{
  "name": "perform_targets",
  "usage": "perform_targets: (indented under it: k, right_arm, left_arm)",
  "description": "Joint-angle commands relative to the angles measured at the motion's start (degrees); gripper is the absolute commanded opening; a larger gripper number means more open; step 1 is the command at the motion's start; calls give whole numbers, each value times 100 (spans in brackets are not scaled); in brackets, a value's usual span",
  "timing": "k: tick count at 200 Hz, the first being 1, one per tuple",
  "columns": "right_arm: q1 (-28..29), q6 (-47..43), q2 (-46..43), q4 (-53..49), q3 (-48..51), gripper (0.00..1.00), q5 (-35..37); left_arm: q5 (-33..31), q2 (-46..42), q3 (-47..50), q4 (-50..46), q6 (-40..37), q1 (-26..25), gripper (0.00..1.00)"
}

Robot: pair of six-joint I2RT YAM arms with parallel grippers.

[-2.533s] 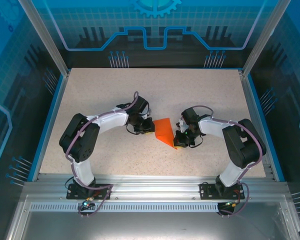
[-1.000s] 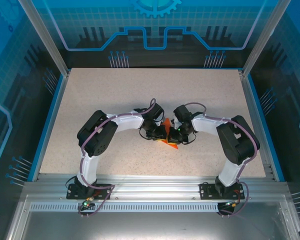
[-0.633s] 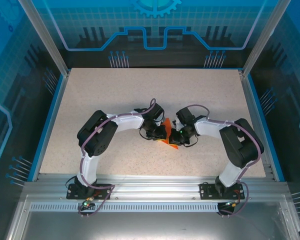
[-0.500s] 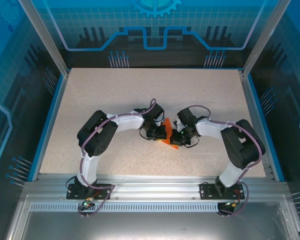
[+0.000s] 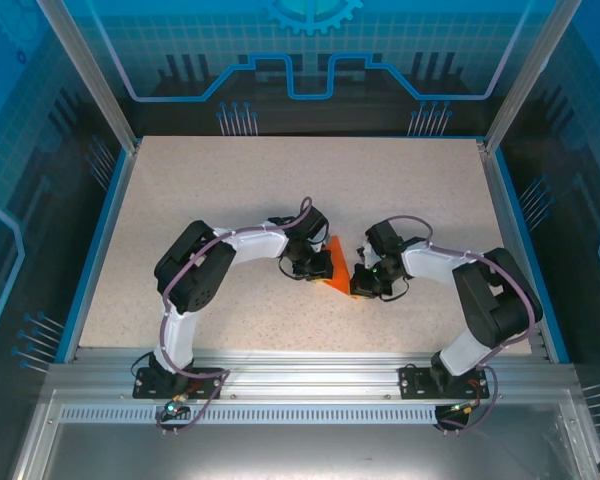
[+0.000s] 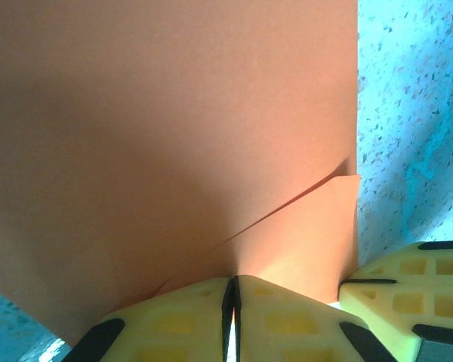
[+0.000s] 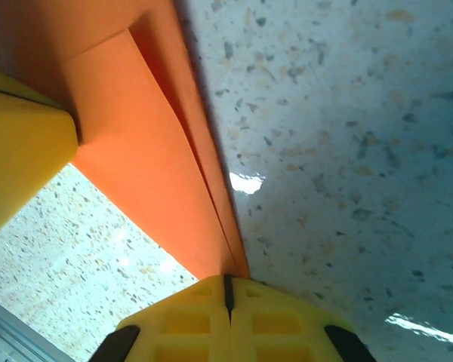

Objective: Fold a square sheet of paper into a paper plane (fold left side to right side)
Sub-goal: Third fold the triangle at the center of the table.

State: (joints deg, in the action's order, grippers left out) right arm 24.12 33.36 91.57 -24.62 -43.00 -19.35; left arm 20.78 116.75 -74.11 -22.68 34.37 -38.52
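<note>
- Top view: both arms bend inward, and their tools meet just right of centre on the speckled worktop (image 5: pixel 230 190).
- Paper (image 5: pixel 337 268): an orange wedge between the two tools, narrowing toward the lower right. It is partly hidden by both tool heads.
- Left tool (image 5: pixel 318 268) sits at the paper's left edge. Right tool (image 5: pixel 360 282) sits at its lower right tip. The two are near each other, with the paper between them.
- Left wrist view: the paper covers the upper left and centre of the frame, with bare worktop down the right side and in the lower left corner.
- A slanting crease runs from the fingertips at bottom centre up to the paper's right edge. Below it lies a smaller flap.
- Left tool state: fingers (image 6: pixel 287 317) drawn together with only a thin slit between them, resting on the paper's near edge.
- One yellow finger of the right tool shows at lower right, touching the flap's corner.
- Right wrist view: the paper occupies the upper left and tapers to a point at bottom centre. Layered edges show along its right side.
- Right tool state: fingers (image 7: pixel 279 320) closed tight, tips against the paper's point. Whether they pinch a layer or only press on it cannot be told.
- A left tool finger rests on the paper at the left edge of this frame.
</note>
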Motion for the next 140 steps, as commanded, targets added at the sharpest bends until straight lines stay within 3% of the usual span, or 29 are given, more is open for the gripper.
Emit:
perform_targets:
  k: [1, 41, 64, 107, 140]
  right_arm:
    - [-168, -106, -30, -1004, 347, 4, 436]
    - [-236, -281, -183, -1007, 279, 5, 336]
    - [-326, -493, -535, -1076, 69, 8, 337]
    - [-464, -1113, -862, -938, -410, 37, 345]
    - [-461, -1411, -707, -429, -481, 57, -92]
  left_arm:
    - [-571, 166, 66, -483, -40, 49, 15]
    - [-188, -324, -48, -421, -71, 166, 22]
    - [-2, -864, -45, -413, -94, 369, 32]
    - [-81, -1866, 377, -354, 2, 738, 61]
    - [134, -1993, 978, 183, 371, 791, 67]
